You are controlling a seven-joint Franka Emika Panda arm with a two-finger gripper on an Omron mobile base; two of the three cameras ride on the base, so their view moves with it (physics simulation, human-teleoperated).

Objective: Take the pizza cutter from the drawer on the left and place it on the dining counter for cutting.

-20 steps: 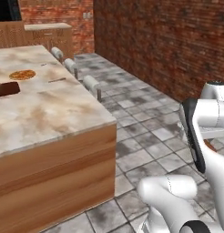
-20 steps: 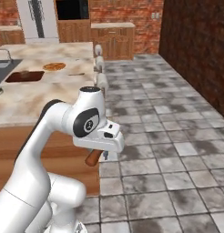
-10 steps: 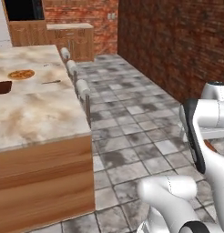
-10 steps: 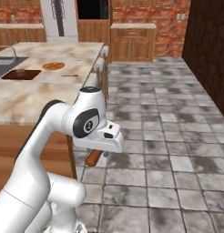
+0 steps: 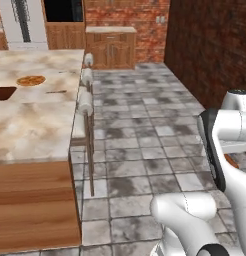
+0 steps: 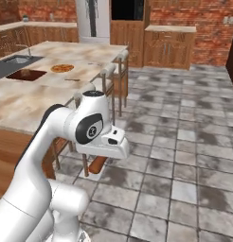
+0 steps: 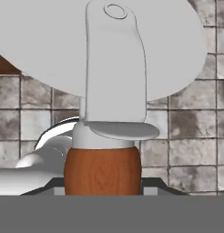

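**Cutter in grip, clear of counter**

The pizza cutter with reddish-brown wooden handle and grey round blade (image 7: 103, 169) sits clamped in the two-finger gripper (image 6: 97, 164), above grey floor tiles (image 6: 184, 142), beside the beige marbled stone dining counter (image 6: 38, 101).

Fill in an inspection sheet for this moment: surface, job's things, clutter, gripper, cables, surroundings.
Surface: dining counter, marbled beige stone on brown wooden cabinets.
Job's things: pizza cutter held over the tiled floor, not yet on the counter; round grey blade, reddish-brown handle. Drawer not identifiable.
Clutter: pizza, dark cutting board and sink on the counter.
Gripper: gripper shut on the cutter's handle.
Cables: nothing seen.
Surroundings: stools along the counter edge, brick walls, wooden cabinets, fridge.
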